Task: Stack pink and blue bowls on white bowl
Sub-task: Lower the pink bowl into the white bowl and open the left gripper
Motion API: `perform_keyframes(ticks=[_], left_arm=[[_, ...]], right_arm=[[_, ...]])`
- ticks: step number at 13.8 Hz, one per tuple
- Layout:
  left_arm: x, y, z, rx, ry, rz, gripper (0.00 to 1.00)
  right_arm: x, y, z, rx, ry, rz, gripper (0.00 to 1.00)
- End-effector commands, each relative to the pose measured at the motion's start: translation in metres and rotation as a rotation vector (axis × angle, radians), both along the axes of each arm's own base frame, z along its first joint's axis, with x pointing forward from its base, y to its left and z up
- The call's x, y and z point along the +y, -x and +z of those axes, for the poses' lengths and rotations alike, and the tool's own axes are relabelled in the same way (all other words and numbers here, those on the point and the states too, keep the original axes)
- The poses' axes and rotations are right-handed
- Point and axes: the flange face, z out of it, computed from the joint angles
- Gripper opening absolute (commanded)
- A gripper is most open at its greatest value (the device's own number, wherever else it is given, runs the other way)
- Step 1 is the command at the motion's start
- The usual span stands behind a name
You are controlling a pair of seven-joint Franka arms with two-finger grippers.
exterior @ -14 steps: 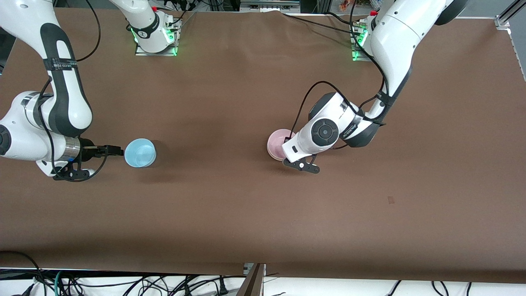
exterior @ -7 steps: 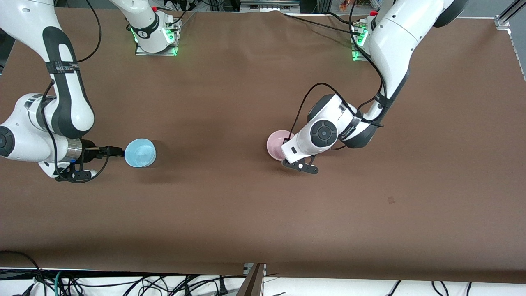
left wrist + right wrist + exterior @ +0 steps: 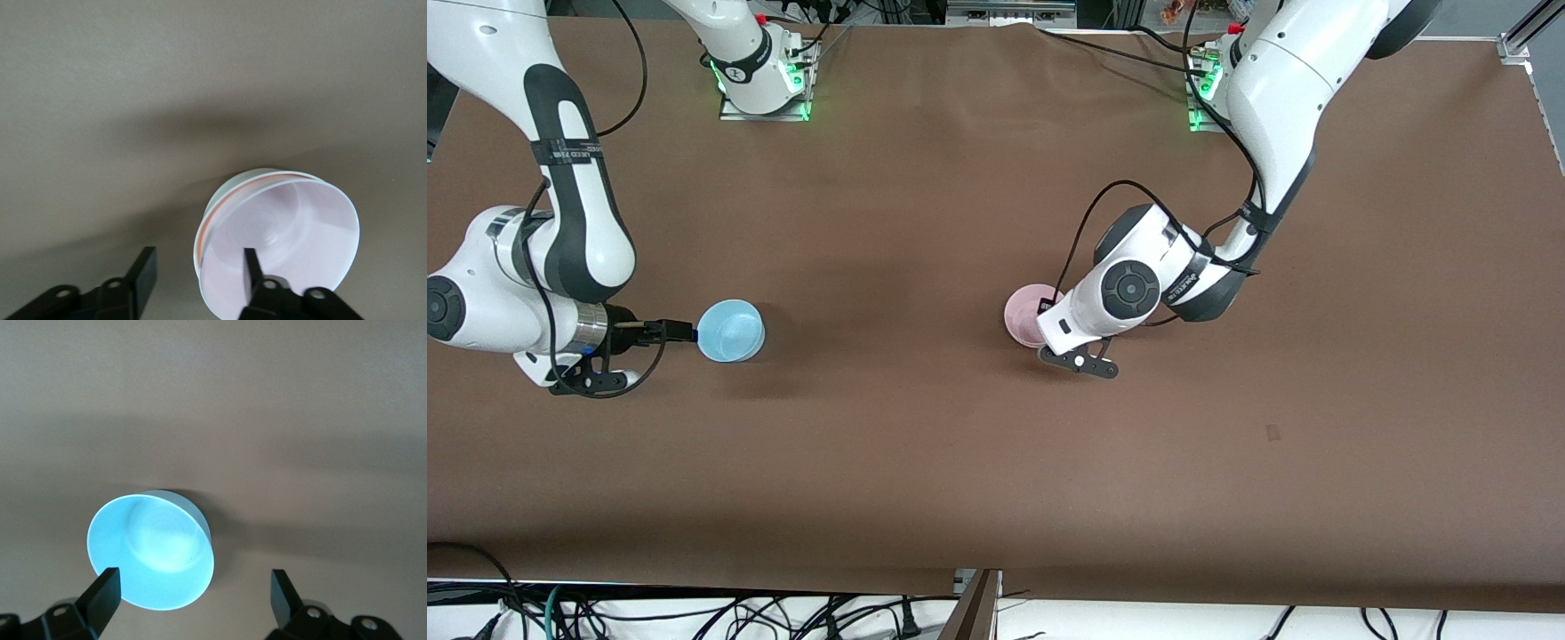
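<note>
In the front view, the pink bowl (image 3: 1027,313) sits near the middle of the brown table (image 3: 960,462), partly hidden under the left arm's wrist. The blue bowl (image 3: 731,331) stands well apart from it toward the right arm's end, about as near the camera. The right gripper (image 3: 685,332) is just beside the blue bowl's rim.

In the left wrist view, the left gripper (image 3: 197,277) has its fingers parted, one finger (image 3: 252,267) inside the pink bowl (image 3: 287,247) and the other outside the wall, so the rim is straddled but not pinched. A white rim (image 3: 250,179) peeks from under the pink one, which looks like the white bowl nested beneath.

In the right wrist view, the right gripper (image 3: 193,593) is spread wide and holds nothing; the blue bowl (image 3: 152,550) lies off-centre, close to one finger (image 3: 103,590).

Risk, as I judge it: withdrawing the left gripper could let the inner finger snag the pink wall and tip the stack. The right gripper, closing off-centre, could shove the light blue bowl away.
</note>
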Motion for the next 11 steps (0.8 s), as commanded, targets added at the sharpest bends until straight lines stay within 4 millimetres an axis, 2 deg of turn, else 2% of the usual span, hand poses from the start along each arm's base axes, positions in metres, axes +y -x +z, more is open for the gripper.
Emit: perform_keyframes(ticks=[1,5,9,11], left_arm=[[0.021,-0.008,0.038,-0.018,-0.055,0.008,1.00],[0.077,-0.021,0.116,-0.095,-0.229,0.007,1.00],[0.172,-0.040,0.209,-0.169,-0.257,0.152,1.00],[0.204,-0.031,0.254,-0.175,-0.274,0.096,1.00]], right_arm=[[-0.002,-0.001,-0.005,-0.023,-0.016,0.000,0.99],[-0.003,0.004,-0.017,-0.012,-0.015,-0.005,0.99],[-0.002,0.018,-0.033,0.013,-0.040,-0.034,0.99],[-0.005,0.026,-0.040,0.028,-0.039,-0.041,0.99]])
